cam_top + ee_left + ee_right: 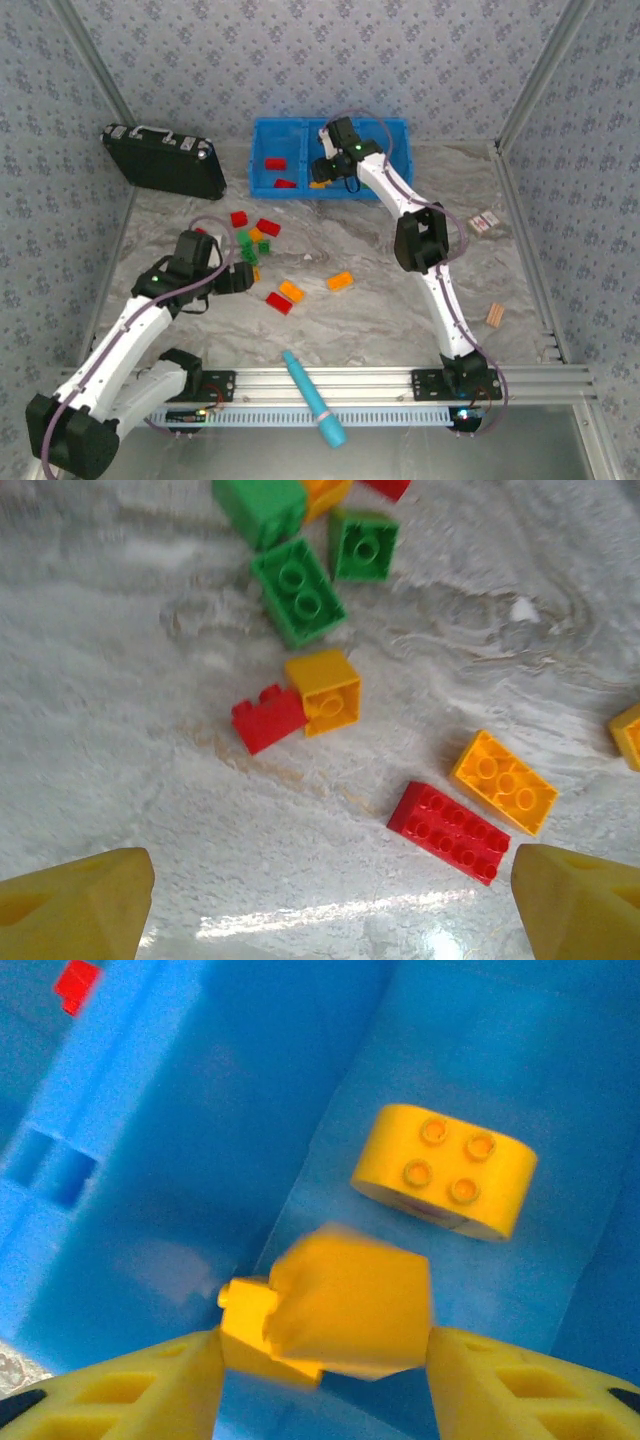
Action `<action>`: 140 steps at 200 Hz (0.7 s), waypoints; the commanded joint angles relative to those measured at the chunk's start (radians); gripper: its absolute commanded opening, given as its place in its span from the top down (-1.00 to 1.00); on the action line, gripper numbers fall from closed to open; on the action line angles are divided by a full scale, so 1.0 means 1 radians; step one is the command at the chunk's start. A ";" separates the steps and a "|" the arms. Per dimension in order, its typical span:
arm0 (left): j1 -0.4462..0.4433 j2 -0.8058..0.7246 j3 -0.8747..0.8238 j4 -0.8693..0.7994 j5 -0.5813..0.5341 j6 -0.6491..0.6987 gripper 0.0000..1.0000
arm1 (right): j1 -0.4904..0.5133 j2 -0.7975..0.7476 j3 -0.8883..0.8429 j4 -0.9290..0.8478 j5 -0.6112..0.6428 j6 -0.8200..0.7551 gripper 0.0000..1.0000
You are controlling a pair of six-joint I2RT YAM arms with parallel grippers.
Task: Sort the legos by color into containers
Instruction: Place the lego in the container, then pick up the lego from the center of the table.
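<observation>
Right pincer (322, 1348) hangs inside the blue bin's (190, 1120) right compartment (330, 1160) at the surface's (150, 730) far edge. A blurred yellow brick (350, 1300) sits between its fingers (130, 1400); whether it is gripped I cannot tell. A rounded yellow brick (445, 1170) lies beside it. Left pincer (330, 880), spread wide, hovers over loose legos (448, 832) mid-surface.

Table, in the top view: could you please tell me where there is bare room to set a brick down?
Bare marble lies between the blue bin and the orange brick, left of the right arm, and again between that arm and the right wall, apart from two small tan pieces. The legos by the left gripper crowd the left-centre.
</observation>
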 commanded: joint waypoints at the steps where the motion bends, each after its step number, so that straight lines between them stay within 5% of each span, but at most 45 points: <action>1: 0.005 0.003 -0.038 0.093 0.027 -0.137 -0.83 | -0.010 -0.066 -0.033 0.019 -0.031 -0.021 -0.22; 63: -0.015 0.054 -0.061 0.151 0.028 -0.173 -0.82 | 0.000 -0.369 -0.394 0.107 -0.087 -0.041 -0.29; 140: -0.066 0.270 0.002 0.263 0.093 -0.134 -0.82 | 0.119 -0.872 -1.084 0.194 0.118 0.217 -0.66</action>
